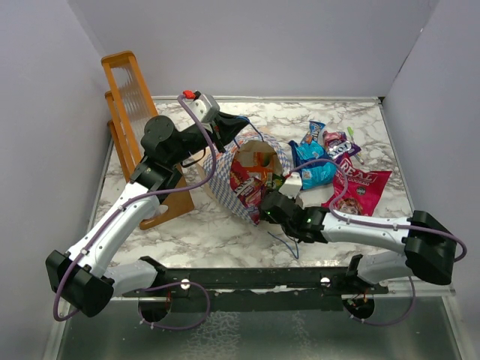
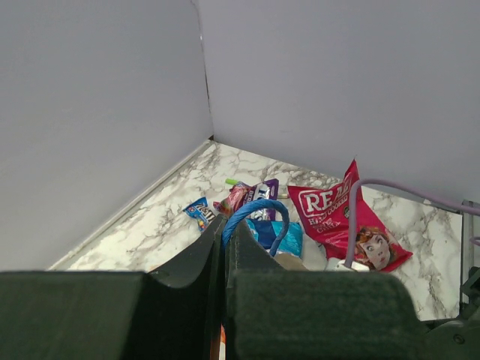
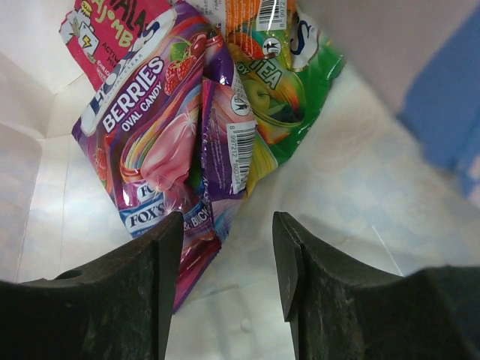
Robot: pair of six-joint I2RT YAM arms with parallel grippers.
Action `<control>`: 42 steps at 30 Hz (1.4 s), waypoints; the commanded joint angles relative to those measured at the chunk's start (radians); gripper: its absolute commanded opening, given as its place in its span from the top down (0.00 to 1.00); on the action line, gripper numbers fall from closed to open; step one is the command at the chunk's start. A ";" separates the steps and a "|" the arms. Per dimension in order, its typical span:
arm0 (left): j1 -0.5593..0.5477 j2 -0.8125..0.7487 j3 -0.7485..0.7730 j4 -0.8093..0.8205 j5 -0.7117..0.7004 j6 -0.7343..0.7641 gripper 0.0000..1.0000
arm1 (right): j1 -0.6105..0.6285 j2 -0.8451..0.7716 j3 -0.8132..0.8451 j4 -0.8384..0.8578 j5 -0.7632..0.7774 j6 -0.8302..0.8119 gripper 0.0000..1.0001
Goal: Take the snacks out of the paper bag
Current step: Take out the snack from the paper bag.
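The paper bag (image 1: 222,192) lies on its side on the marble table, its mouth towards my arms. My left gripper (image 1: 246,127) is at the bag's upper rim. In the left wrist view it (image 2: 223,225) is shut on the blue cord handle (image 2: 259,208). My right gripper (image 1: 268,207) is at the bag's mouth. In the right wrist view it (image 3: 229,225) stands open over the cream inside (image 3: 337,172), gripping nothing. Just ahead lie a purple berries packet (image 3: 161,127), a green-yellow candy bag (image 3: 281,82) and a pink-red packet (image 3: 112,30). On the table lie the pink REAL pouch (image 1: 361,187) and a blue packet (image 1: 313,171).
An orange wooden rack (image 1: 131,97) stands at the back left, behind my left arm. Small purple and blue packets (image 1: 334,142) lie near the back right. The bag's second blue cord (image 1: 289,244) trails on the table by my right arm. Grey walls enclose three sides.
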 commanded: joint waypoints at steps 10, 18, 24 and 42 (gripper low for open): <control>-0.006 -0.025 -0.002 0.044 -0.013 0.006 1.00 | 0.004 0.162 -0.012 0.224 0.040 0.043 0.56; -0.008 -0.028 0.000 0.042 -0.013 0.009 1.00 | 0.004 0.170 0.027 0.184 0.081 0.043 0.74; -0.008 -0.029 0.001 0.042 -0.013 0.008 1.00 | 0.004 0.088 0.063 0.112 0.107 0.011 0.98; -0.010 -0.023 -0.002 0.043 -0.019 0.006 1.00 | 0.004 -0.376 0.116 0.104 0.018 -0.278 0.99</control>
